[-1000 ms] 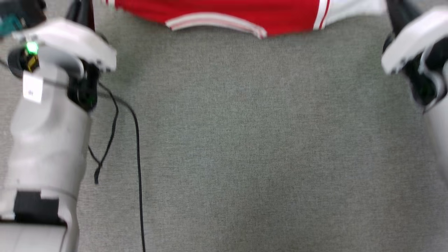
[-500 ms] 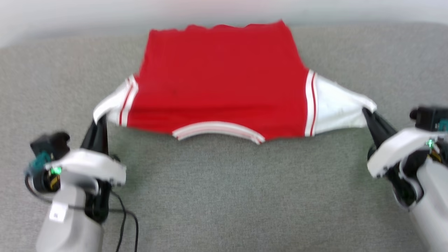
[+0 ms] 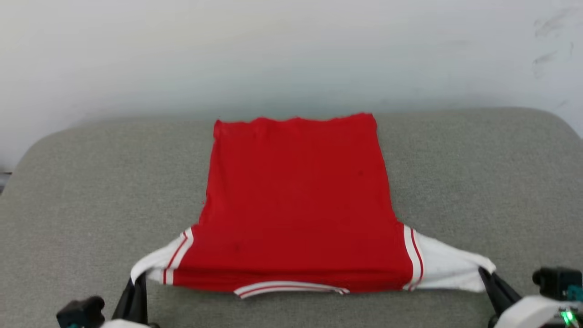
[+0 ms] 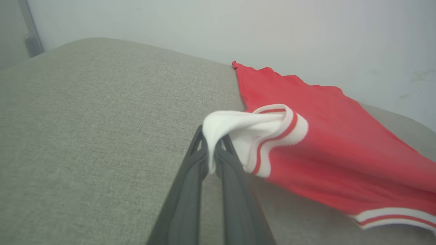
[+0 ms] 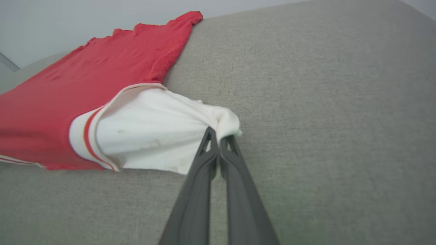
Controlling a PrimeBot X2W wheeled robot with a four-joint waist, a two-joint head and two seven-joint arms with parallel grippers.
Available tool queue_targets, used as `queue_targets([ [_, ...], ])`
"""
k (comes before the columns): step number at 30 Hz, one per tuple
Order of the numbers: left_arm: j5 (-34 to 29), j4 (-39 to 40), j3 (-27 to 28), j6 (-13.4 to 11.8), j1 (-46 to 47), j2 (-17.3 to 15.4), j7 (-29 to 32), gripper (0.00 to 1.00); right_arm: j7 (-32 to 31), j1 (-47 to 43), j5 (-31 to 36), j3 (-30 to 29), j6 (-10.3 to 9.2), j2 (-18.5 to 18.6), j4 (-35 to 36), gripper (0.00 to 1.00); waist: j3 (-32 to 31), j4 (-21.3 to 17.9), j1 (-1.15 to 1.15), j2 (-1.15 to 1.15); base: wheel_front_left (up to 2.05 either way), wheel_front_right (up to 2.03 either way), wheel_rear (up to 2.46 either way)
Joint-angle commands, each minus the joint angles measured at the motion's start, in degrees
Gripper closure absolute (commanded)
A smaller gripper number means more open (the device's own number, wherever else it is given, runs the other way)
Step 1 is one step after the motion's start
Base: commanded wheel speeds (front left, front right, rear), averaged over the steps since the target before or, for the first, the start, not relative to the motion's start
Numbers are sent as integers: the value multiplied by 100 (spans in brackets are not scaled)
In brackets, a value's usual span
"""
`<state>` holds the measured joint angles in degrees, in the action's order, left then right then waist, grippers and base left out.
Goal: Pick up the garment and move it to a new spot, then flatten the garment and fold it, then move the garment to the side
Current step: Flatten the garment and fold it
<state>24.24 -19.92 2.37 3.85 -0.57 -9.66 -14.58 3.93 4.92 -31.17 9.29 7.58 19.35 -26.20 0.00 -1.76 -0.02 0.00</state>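
The garment (image 3: 296, 205) is a red shirt with white sleeves and red-white striped trim, stretched between my grippers with only its far part lying on the grey cushioned surface (image 3: 91, 182), collar end held up toward me. My left gripper (image 3: 136, 282) is shut on the tip of its left white sleeve (image 4: 235, 126), which is lifted off the surface. My right gripper (image 3: 483, 272) is shut on the tip of the right white sleeve (image 5: 153, 136). In the wrist views the left gripper (image 4: 212, 143) and right gripper (image 5: 218, 134) both pinch bunched white fabric. No printing shows on the upper side.
A pale wall (image 3: 291, 54) rises right behind the surface's far edge. The grey surface has rounded back corners and bare room on both sides of the shirt. A dark bar (image 4: 30, 30) stands at the far left in the left wrist view.
The head camera has tilted up, so the shirt and wall now show and both arms have dropped to the bottom edge. Both grippers still hold the sleeve tips.
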Motion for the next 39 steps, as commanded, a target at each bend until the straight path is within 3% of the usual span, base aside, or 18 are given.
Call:
queue_targets([
  [1, -10, 222, 51, -112, -342, 4, 52, 100, -123, -448, 259, -296, -16, -58, 257, 100, -201, 97, 2, 0, 0, 0, 0],
  [8, -141, 990, -111, -295, -1240, 52, 344, 100, -731, -1818, 1258, -1064, -15, -660, 1536, 100, -332, 213, 2, 0, 0, 0, 0],
  [14, -259, 1376, -293, -367, -1505, 74, 480, 100, -1158, -2321, 1678, -1222, -13, -1055, 2141, 100, -303, 247, 2, 0, 0, 0, 0],
  [15, -278, 1428, -332, -374, -1512, 90, 506, 100, -1181, -2328, 1674, -1225, -13, -1107, 2212, 68, -286, 253, 2, 0, 0, 0, 0],
  [16, -297, 1468, -365, -373, -1493, 102, 509, 100, -1169, -2293, 1660, -1227, -13, -1156, 2266, 60, -269, 260, 2, 0, 0, 0, 0],
  [17, -313, 1504, -413, -371, -1459, 103, 528, 100, -1152, -2235, 1642, -1206, -13, -1178, 2314, 0, -247, 272, 2, 0, 0, 0, 0],
  [23, -350, 1602, -649, -304, -1189, 191, 592, 100, -683, -1534, 1405, -1409, -11, -1215, 2375, 0, -54, 403, 2, 0, 0, 0, 0],
  [28, -510, 1749, -847, -316, -867, 258, 439, 100, -394, -485, 1472, -1842, -10, -1088, 2002, 0, 289, 652, 2, 0, 0, 0, 0],
  [39, -673, 1725, -1420, -113, 254, 503, 114, 100, -1448, 2684, 1227, -1705, -11, -209, -39, 0, 1499, 1454, 2, 0, 0, 0, 0],
])
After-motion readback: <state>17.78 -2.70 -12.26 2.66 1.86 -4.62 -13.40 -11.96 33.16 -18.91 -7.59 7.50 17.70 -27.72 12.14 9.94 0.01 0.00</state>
